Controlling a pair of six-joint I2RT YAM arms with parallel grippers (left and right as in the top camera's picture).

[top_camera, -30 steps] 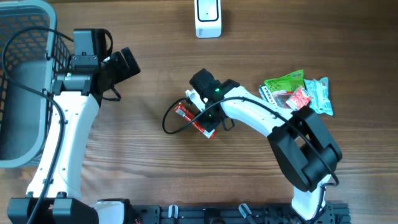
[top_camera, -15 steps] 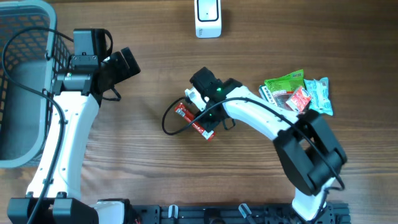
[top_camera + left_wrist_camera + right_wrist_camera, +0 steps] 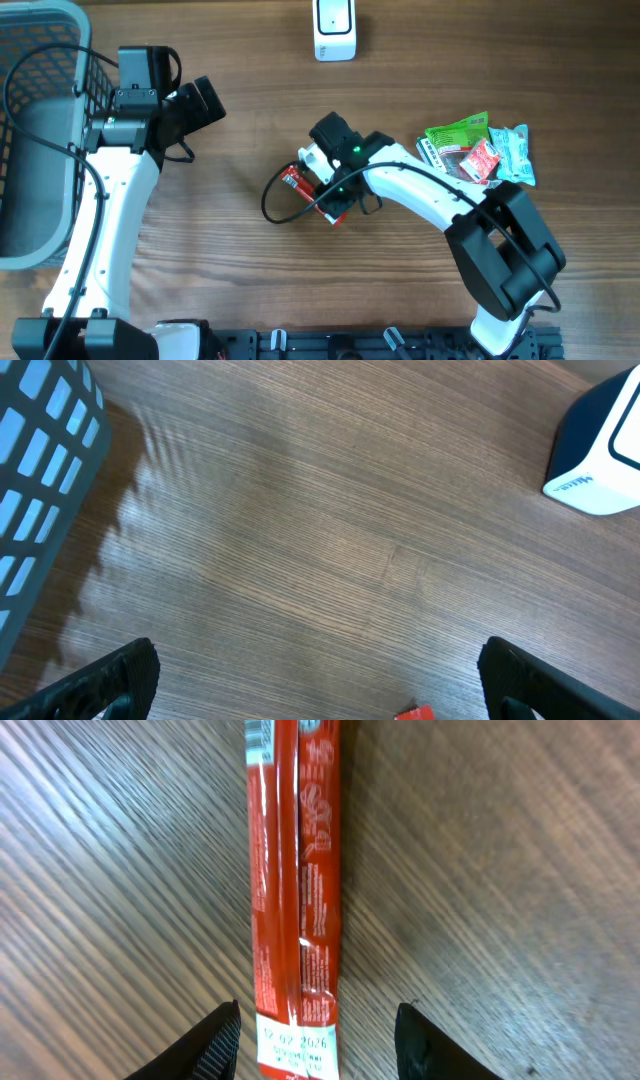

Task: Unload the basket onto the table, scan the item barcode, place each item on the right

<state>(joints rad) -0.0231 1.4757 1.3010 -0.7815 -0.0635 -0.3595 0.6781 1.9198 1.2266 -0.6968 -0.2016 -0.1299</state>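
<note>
My right claw (image 3: pixel 318 1025) stands open astride the long red foil packet (image 3: pixel 295 870) on the wooden tabletop (image 3: pixel 500 840); left claw (image 3: pixel 315 660), at ten o'clock, gapes wide.

Mock shop checkout on a robot lab bench

A wood-grain table (image 3: pixel 230 260) carried retail props. A white barcode scanner (image 3: pixel 334 28) stood well apart from the right gripper (image 3: pixel 318 1038), and a grey plastic shopping basket (image 3: pixel 30 60) sat near the left gripper (image 3: pixel 320 680). Packaged snacks (image 3: pixel 478 150) were heaped away from the right gripper, with a red date-stamped packet (image 3: pixel 295 870) directly beneath it. A black mounting rail (image 3: pixel 350 345) edged the table.
</note>
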